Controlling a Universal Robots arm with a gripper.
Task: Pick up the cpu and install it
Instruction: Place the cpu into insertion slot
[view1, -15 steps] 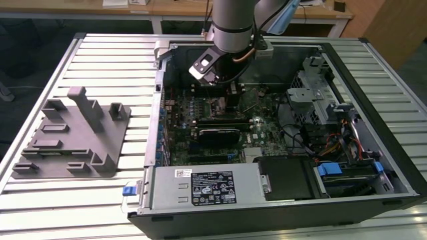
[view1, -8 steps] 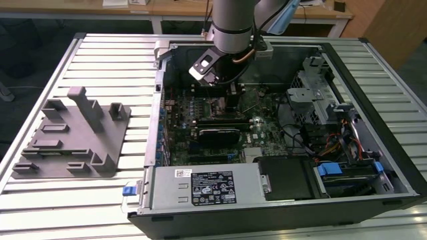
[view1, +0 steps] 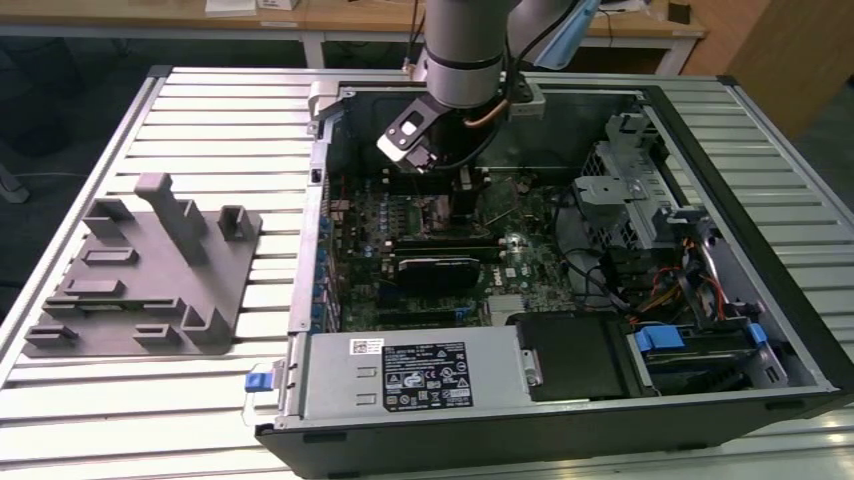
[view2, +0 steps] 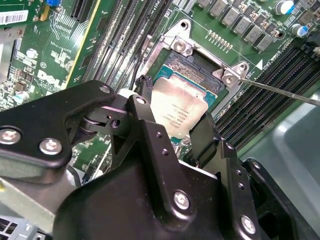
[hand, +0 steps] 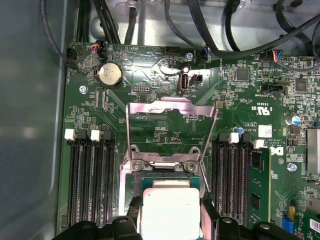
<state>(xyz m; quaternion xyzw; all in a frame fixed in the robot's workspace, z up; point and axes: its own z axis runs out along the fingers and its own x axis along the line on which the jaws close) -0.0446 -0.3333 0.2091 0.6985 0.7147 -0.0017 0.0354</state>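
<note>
The cpu (view2: 177, 107) is a flat silvery square chip held between my black fingers (view2: 145, 112), directly over the open motherboard socket (view2: 192, 62). My gripper (view2: 175, 119) is shut on its two opposite edges. In the first wrist view the cpu (hand: 170, 210) sits within the socket's frame (hand: 137, 182), and the gripper (hand: 170, 217) is around it. Whether the chip rests fully in the socket or hovers just above it I cannot tell. The metal load plate (hand: 170, 112) stands swung open behind the socket. In the exterior view the gripper (view1: 465, 205) reaches down into the computer case (view1: 320, 180).
Memory slots (hand: 90, 180) flank the socket on both sides, and a thin retention lever (view2: 280, 90) juts out beside it. Inside the case are a power supply (view1: 414, 375), a drive cage (view1: 641, 190) and cables. A grey fixture (view1: 147, 270) lies on the slatted table at the exterior view's left.
</note>
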